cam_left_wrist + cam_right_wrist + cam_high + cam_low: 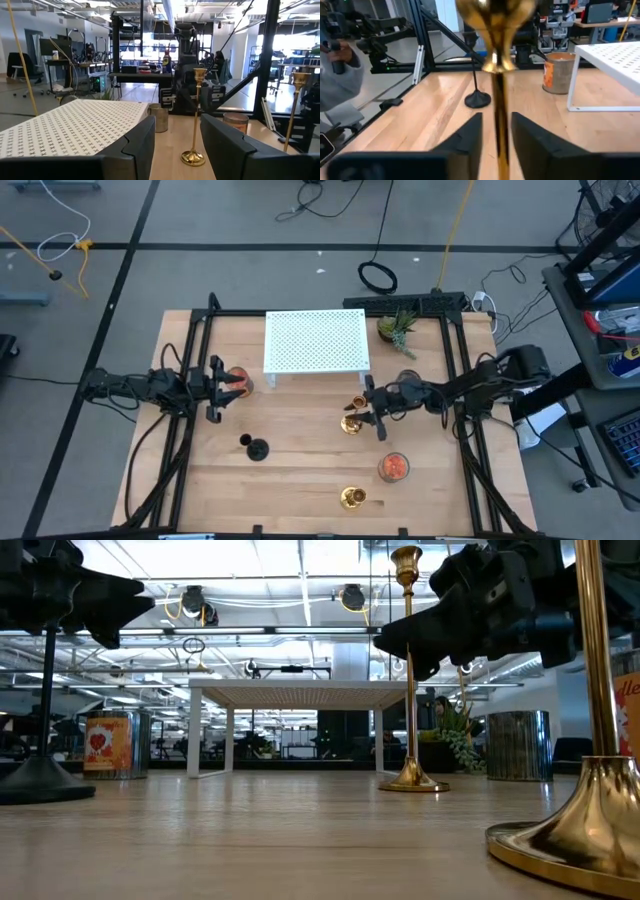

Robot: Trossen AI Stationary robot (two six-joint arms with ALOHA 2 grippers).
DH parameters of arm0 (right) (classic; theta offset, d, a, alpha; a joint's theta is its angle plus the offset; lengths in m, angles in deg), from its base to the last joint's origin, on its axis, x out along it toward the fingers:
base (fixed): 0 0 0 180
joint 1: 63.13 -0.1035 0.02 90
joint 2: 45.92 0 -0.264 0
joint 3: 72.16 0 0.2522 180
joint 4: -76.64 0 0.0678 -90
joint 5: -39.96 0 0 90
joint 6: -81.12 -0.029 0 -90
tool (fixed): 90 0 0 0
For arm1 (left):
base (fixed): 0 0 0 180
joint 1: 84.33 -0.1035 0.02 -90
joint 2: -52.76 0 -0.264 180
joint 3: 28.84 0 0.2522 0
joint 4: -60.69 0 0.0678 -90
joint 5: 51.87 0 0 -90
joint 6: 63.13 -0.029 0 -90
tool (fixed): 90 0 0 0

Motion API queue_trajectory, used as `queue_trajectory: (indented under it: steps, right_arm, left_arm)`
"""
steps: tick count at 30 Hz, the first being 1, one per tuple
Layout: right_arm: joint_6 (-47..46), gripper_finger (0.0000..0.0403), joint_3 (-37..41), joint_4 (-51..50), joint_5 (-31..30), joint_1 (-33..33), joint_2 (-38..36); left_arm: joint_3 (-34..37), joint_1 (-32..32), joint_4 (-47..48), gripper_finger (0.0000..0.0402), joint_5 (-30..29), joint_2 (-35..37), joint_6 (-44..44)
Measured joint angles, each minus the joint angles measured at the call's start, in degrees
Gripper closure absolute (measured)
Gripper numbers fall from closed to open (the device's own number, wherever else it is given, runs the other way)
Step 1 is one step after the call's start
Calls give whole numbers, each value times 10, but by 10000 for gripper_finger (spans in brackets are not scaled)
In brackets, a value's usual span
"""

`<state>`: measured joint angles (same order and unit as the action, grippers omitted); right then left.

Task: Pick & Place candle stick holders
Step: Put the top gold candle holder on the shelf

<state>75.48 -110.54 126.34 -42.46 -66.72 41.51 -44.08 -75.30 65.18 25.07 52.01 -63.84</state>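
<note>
On the wooden tabletop [300, 470], three candle stick holders are set well apart. One brass candlestick [353, 420] is stood upright near the middle of the right half, just in front of the white perforated riser [316, 340]. The right gripper [371, 414] is positioned at this candlestick; in the right wrist view its thin stem [498, 115] is seen between the two dark fingers [465, 137], which are set close on either side of it with narrow gaps still visible, so the gripper is open around the stem rather than clamped on it. In the low view the same candlestick is seen upright, its cup raised above the dark gripper body.

A second brass candlestick [352, 498] is stood near the front edge of the tabletop, right of centre. The shorter black candlestick [256, 448] is placed left of centre, apart from both grippers; its base is also seen beyond the brass stem in the right wrist view.

The left gripper [222, 387] is held over the left part of the tabletop, beside the left end of the riser, with its fingers spread and nothing between them. An orange candle jar [240, 381] is found just beside it. A second orange jar [394, 467] is set on the right half, between the two brass candlesticks. A small potted plant [397, 328] is placed at the back right corner, next to the riser.
</note>
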Motion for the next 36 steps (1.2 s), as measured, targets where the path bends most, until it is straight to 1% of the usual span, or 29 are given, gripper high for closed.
queue_trajectory:
  steps: [4, 5, 11, 16, 18, 21, 24, 27, 31, 36]
  right_arm:
    - [-14, 383, 3, 6, 0, 8, -14]
    - [-18, 391, 3, 6, -1, 10, -19]
    - [-29, 397, -6, 29, -1, 12, -50]
    - [-33, 398, -60, 36, 2, 12, -84]
    - [-33, 398, -88, 21, 2, 13, -95]
    - [-25, 399, -133, -50, 20, 27, -118]
    - [-8, 399, -180, -130, 16, 56, -139]
    - [5, 400, -223, -192, 16, 98, -149]
    - [12, 400, -264, -234, 15, 172, -149]
    - [22, 400, -275, -253, 13, 272, -147]
  left_arm:
    - [0, 0, 2, 236, 0, 0, 0]
    - [0, 0, 5, 236, 1, 0, 0]
    - [0, 0, 10, 236, 1, 0, 9]
    - [0, 0, 9, 236, 1, 0, 10]
    - [0, 0, 9, 236, 1, 0, 10]
    - [0, 0, 8, 236, 0, 0, 10]
    - [0, 0, 7, 236, 0, 0, 10]
    - [0, 0, 5, 236, 0, 0, 10]
    - [0, 0, 5, 236, 0, 0, 10]
    - [0, 0, 5, 236, 0, 0, 10]
